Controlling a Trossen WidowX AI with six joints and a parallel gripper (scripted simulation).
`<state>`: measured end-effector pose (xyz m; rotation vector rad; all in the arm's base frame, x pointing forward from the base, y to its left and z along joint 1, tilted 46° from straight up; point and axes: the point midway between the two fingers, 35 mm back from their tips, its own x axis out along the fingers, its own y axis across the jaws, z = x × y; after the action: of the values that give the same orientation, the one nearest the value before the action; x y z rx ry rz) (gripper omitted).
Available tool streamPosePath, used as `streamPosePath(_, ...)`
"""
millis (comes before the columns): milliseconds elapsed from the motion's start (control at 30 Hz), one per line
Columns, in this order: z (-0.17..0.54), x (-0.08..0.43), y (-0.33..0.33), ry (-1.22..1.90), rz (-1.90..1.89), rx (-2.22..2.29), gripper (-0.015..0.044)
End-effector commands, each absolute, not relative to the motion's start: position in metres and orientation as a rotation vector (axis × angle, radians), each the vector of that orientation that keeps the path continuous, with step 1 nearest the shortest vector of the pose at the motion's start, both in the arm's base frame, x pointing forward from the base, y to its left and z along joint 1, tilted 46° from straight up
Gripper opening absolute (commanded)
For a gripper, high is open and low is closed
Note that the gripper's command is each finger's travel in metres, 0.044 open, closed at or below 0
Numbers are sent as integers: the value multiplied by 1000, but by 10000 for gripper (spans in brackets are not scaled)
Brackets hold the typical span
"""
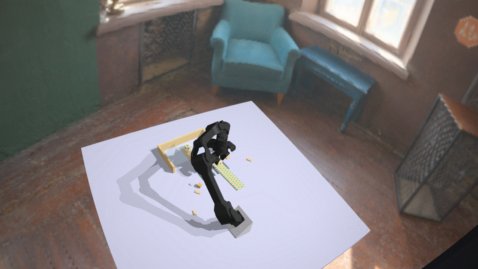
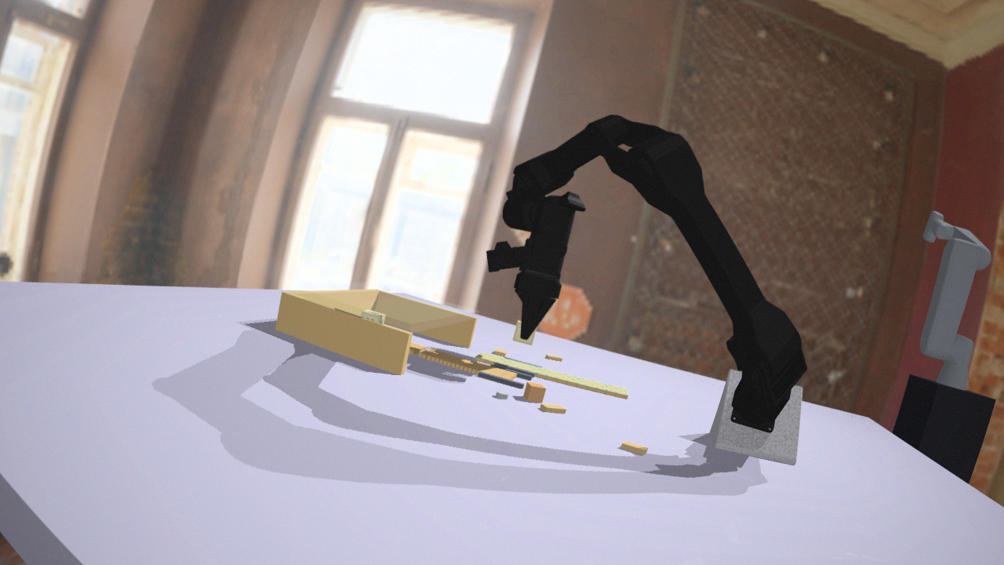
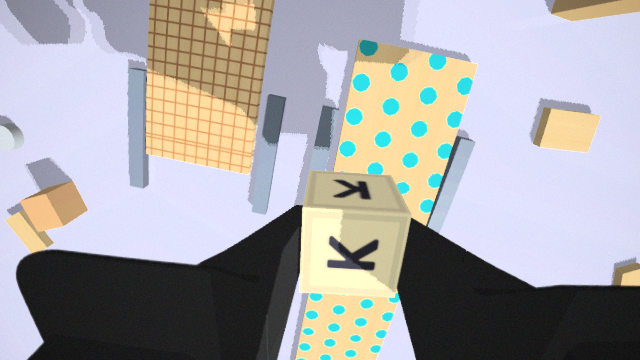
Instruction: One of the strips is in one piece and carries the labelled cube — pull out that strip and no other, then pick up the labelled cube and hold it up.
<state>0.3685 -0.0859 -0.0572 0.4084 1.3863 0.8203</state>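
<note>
Now I have the tool point(image 3: 352, 260) clamped on the labelled cube point(image 3: 354, 250), low centre of the wrist frame, lifted above the dotted strip point(image 3: 400, 130). It looks rigid, light and smooth-sided (likely slippery), so I judge flat opposite faces the right hold. The exterior view shows the cube off the bench point(image 2: 210, 457); only the wrist view shows its K marks.

Top: high, distant. Exterior: low, table point(image 2: 210, 491) level. Wrist: close, downward. All share strip area.
</note>
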Motion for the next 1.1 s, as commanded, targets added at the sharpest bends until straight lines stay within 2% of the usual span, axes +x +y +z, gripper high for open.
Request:
streamPosePath(0, -53, 361, -87, 1389, 823, 402, 0)
streamPosePath(733, -41, 296, -77, 1393, 823, 405, 0)
streamPosePath(1067, -18, 295, -100, 1394, 822, 404, 0)
